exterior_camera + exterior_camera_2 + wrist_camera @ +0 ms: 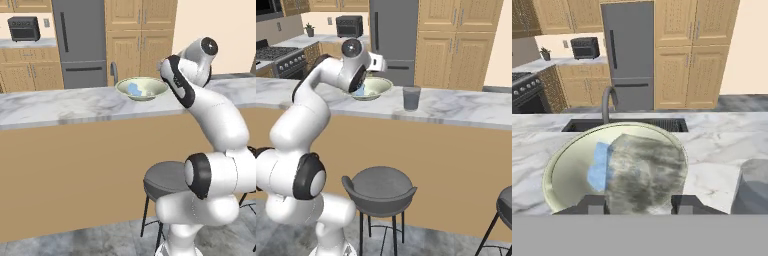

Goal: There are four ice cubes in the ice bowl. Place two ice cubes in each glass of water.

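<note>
The fingers [640,202] grip an ice cube over the bowl [562,172]; a glass [754,187] stands at 3 o'clock.

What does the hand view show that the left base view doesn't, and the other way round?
Hand view: the gripper closed on a greyish cube over the bowl, a glass at the right edge, the sink and a stove. Left base view: the arm from behind and a stool at the counter. Both: the bowl, blue ice in it, the faucet and the fridge.
</note>
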